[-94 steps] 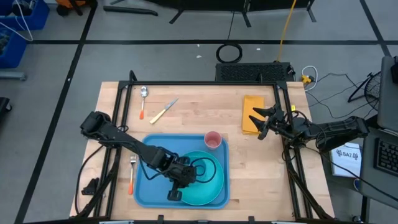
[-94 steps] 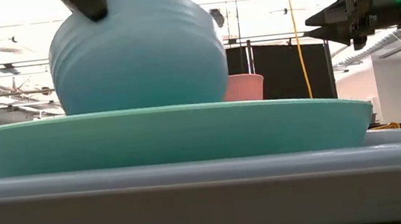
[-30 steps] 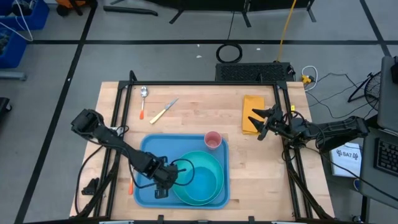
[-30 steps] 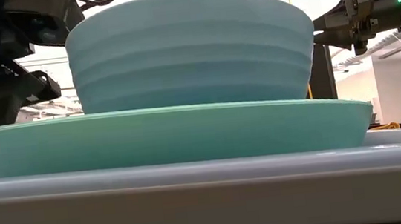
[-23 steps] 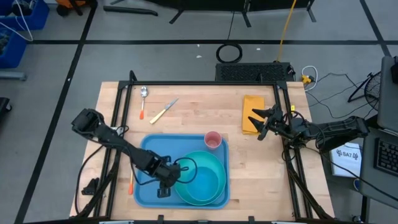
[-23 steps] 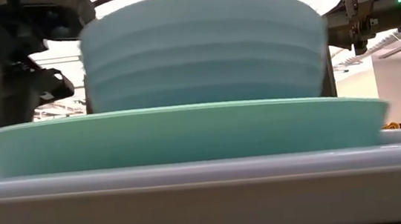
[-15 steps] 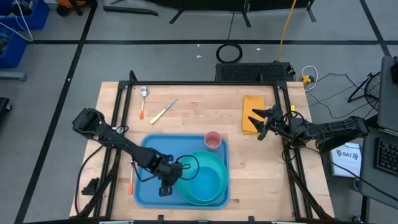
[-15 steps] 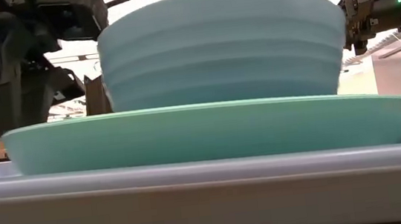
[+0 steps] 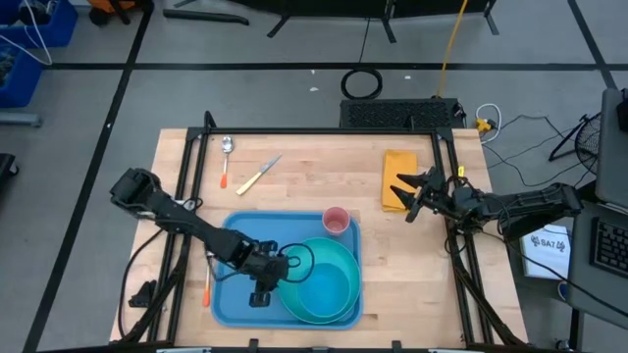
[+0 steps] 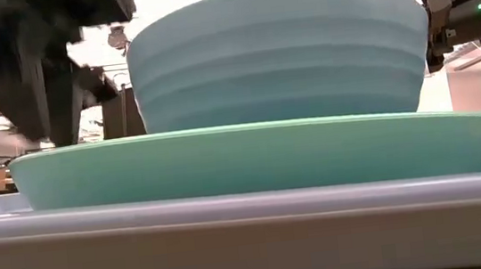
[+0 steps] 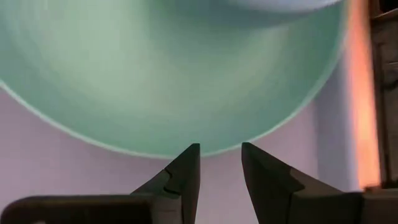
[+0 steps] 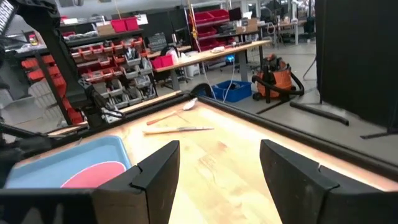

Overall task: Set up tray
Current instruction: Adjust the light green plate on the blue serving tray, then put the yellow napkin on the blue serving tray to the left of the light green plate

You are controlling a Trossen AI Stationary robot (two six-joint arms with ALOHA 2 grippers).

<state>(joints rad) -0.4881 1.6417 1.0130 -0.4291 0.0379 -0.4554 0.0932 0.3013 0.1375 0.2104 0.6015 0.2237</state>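
Entry: tray setup, partly loaded.

**Position.** The tray [image 9: 234, 312] lies flat at the middle of the surface's front edge, the side where the low camera sits. It carries a turquoise plate [image 10: 252, 160] with a matching bowl [image 10: 277, 59] stacked on it. A pink cup [image 9: 336, 221] stands in the tray's far right corner. An orange-handled fork [image 9: 207, 284] lies on the surface just beside the tray's left rim. A spoon [image 9: 227, 157] and a knife [image 9: 258, 175] lie near the far left corner, and a yellow napkin [image 9: 397, 179] lies toward the far right.

**Tools.**
- Your left tool [image 9: 263, 284] is low over the tray floor, on the left side of the plate. Its fingers stand slightly apart with nothing between them, and the plate rim is just ahead of the tips in the wrist view.
- Your right tool [image 9: 407, 191] hangs spread wide and empty at the napkin's right edge.

**Handling, as judged.**
- The tray looks like stiff moulded plastic, light on its own, with a smooth and probably slick floor.
- The plate shows no stop against sliding, so it will likely skid if you nudge it or tilt the tray.
- The low raised rim is the only real purchase. Pinch it on a long side, clear of the rounded corners.
- The load sits toward the right, so a one-sided lift would likely tip the tray. Pushing it flat looks safer.
- The stacked bowl could rock, so keep moves slow.
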